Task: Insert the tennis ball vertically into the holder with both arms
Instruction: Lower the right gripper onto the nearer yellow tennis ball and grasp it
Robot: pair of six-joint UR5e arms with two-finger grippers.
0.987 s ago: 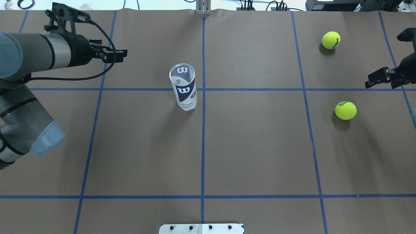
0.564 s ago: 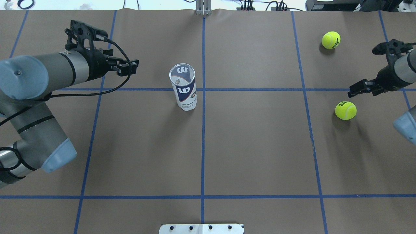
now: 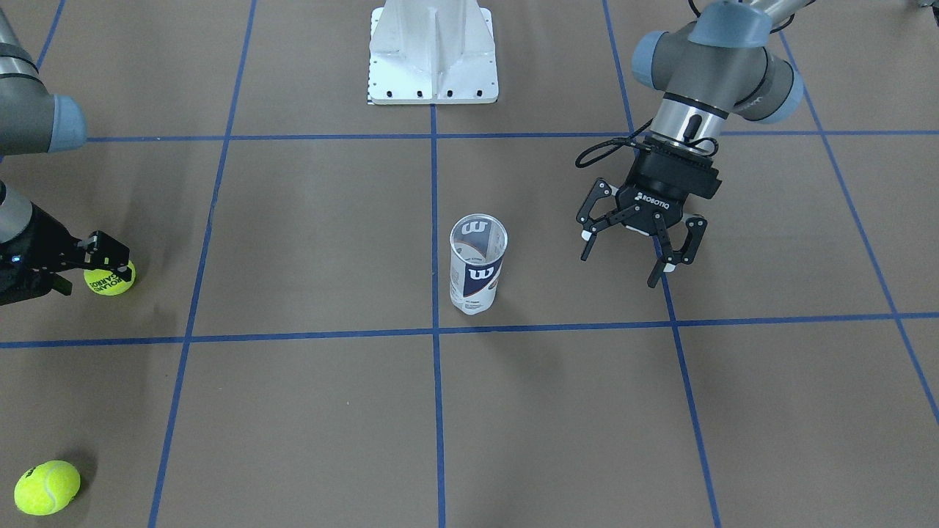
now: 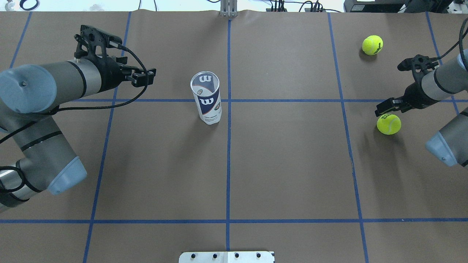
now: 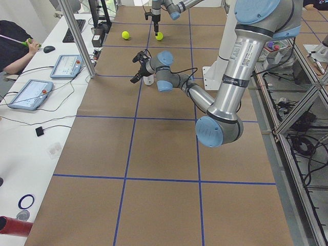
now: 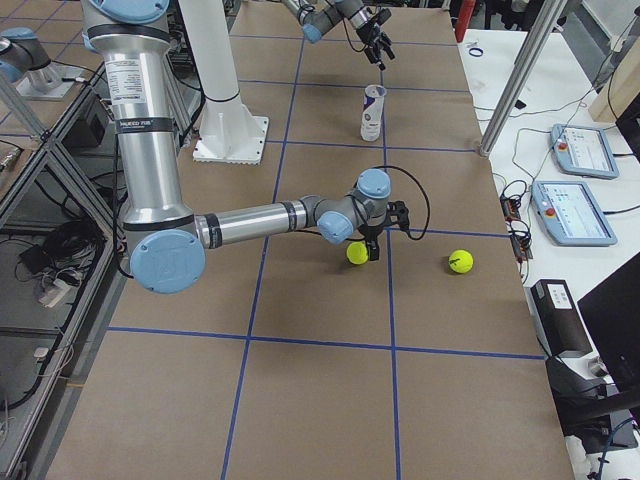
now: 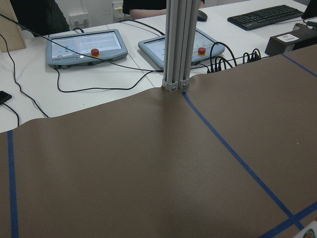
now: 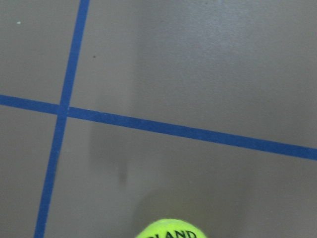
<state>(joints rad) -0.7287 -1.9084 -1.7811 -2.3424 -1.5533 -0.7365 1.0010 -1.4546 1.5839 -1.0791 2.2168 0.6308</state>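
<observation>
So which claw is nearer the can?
Left. The left claw hangs open beside the can, apart from it; the right claw is far off, at a ball.

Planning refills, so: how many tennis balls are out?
2. The near ball lies by the right claw; the far ball sits beyond it, near the table's far edge. The holder looks empty.

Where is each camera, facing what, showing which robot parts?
Overhead: behind pedestal, looking down; left arm, right arm enter sides.
Front-facing: across table, facing pedestal; arms mirrored.
Exterior left: table end; left arm near.
Exterior right: other end; right arm near.
Left wrist: faces desk across table; arms unseen.
Right wrist: downward, tennis ball; arms unseen.
Shared: overhead, front-facing both show the holder.
</observation>
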